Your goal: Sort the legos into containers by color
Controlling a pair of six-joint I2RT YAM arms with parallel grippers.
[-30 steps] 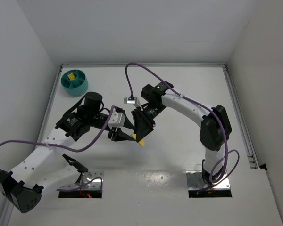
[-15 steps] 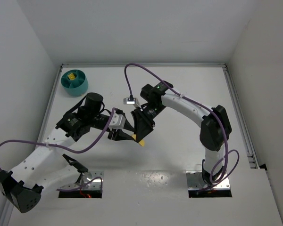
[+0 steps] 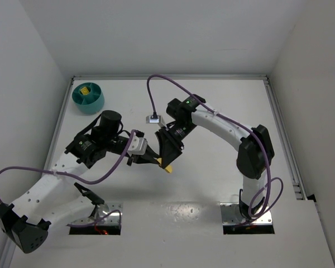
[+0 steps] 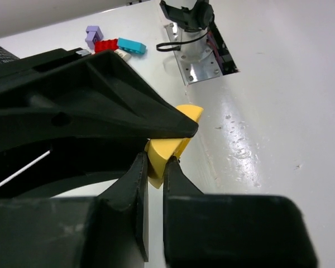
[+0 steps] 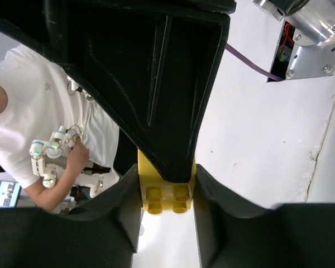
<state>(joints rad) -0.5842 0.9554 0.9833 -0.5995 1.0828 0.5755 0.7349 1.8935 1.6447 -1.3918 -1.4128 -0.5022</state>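
Out front, your left gripper (image 3: 158, 161) pinched the yellow lego (image 5: 166, 200) while the right gripper opened around it, maybe passing it toward the ten-o'clock bowl (image 3: 92, 103).

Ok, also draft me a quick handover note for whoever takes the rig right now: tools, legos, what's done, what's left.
Left tool: shut on the yellow brick, over mid-table.
Right tool: opening around that same brick, likely a handover.
Bowl: far-left corner, one yellow piece inside.
Loose on the table, close together: purple brick, red brick, cyan brick, white brick.
Done: one yellow sorted.
Left: one tool should probably finish letting go, this brick goes to the bowl, then the others.
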